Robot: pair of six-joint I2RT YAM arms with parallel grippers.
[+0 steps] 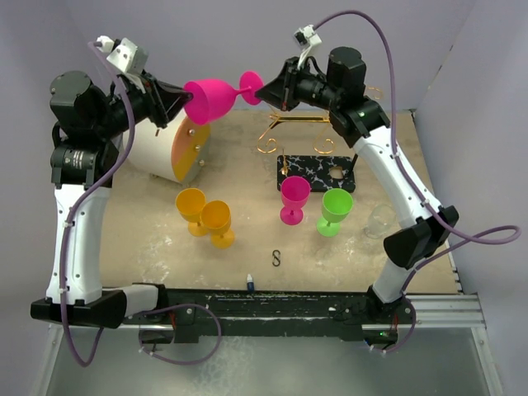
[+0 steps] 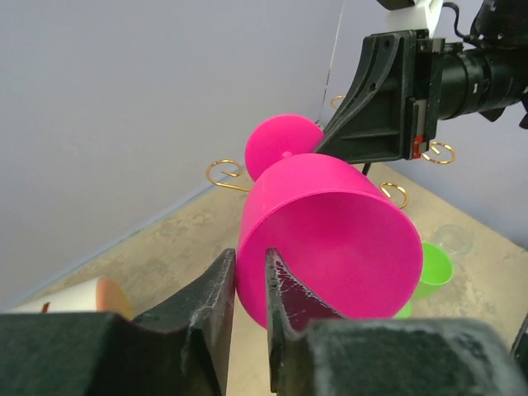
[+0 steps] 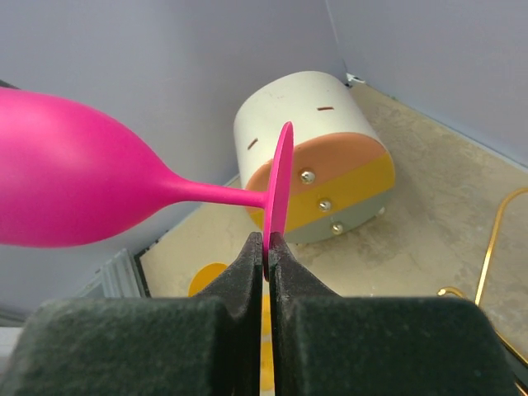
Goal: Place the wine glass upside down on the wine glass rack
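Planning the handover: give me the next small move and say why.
Probably open the left gripper and free the bowl rim: the right gripper pinches the foot of the pink wine glass, and the wine glass rack stands on the right arm's side.

Matt pink plastic wine glass; glossy gold-wire wine glass rack; rough stained tabletop.

I am finding no readable text, label, brand or number in any view; only a small black S-shaped thing is lying on the worn beige tabletop.
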